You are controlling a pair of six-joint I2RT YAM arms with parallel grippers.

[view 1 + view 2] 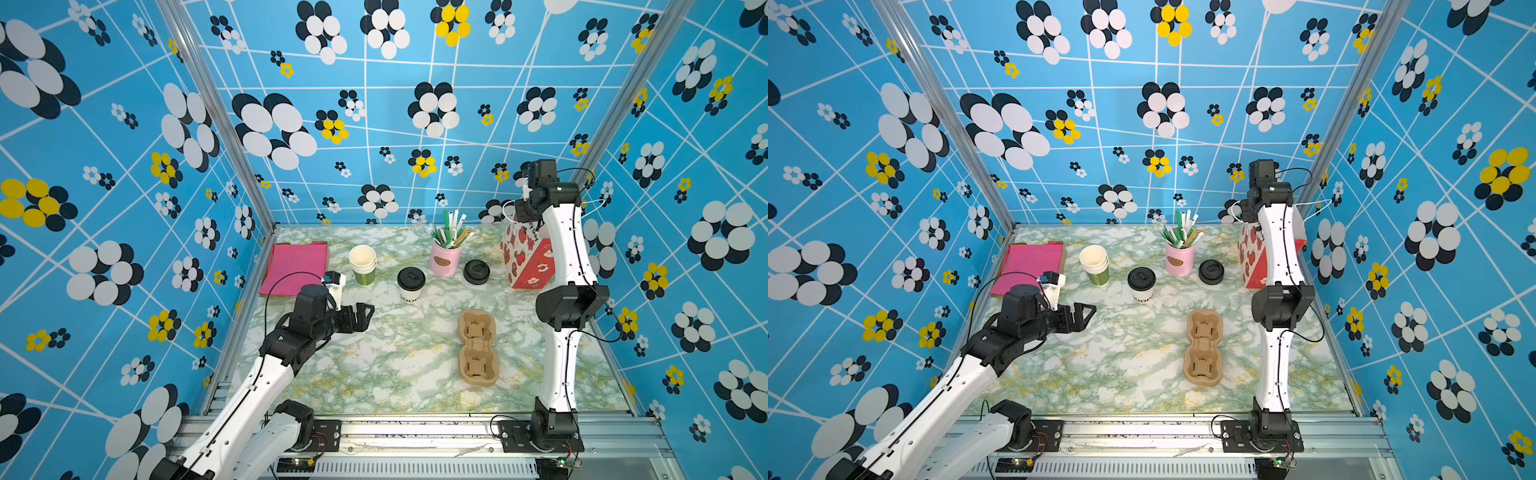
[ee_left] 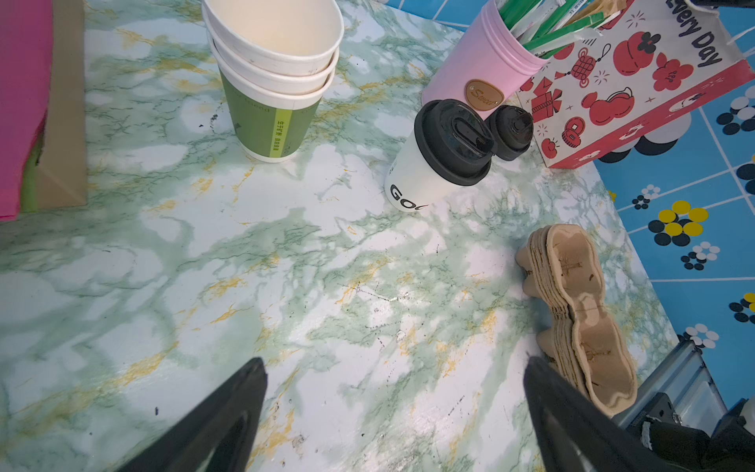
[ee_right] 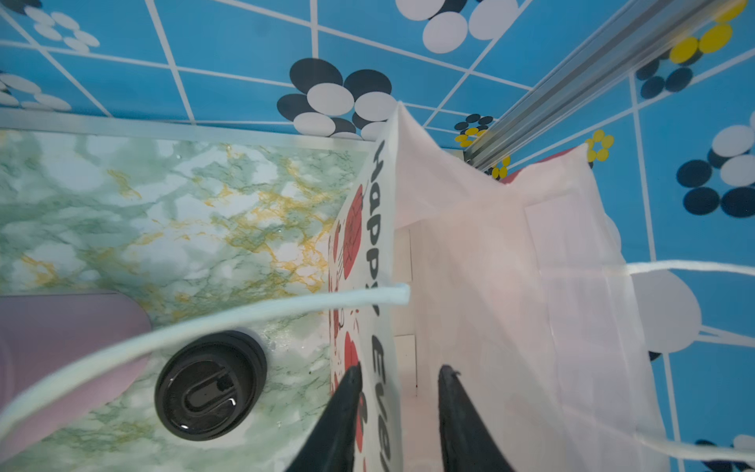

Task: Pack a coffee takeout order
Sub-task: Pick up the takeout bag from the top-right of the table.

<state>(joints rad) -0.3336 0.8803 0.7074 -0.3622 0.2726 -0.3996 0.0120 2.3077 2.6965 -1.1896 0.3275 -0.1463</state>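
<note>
Right wrist view is showing the right gripper (image 3: 399,374) straddling the printed wall of the white paper gift bag with red ornaments (image 3: 490,265), one jaw lying outside over the black lettering "Happy Eve…" and one inside, though I cannot tell whether they are pinching the paper. The left gripper (image 2: 394,363) is hanging spread wide and empty above the glossy green-veined marble-look table (image 2: 286,265). The pale paper cup with a black round lid (image 2: 414,171), lettered "Goo…", is standing upright mid-table, with the brown moulded-pulp cup holder (image 2: 584,310) lying apart from it.
</note>
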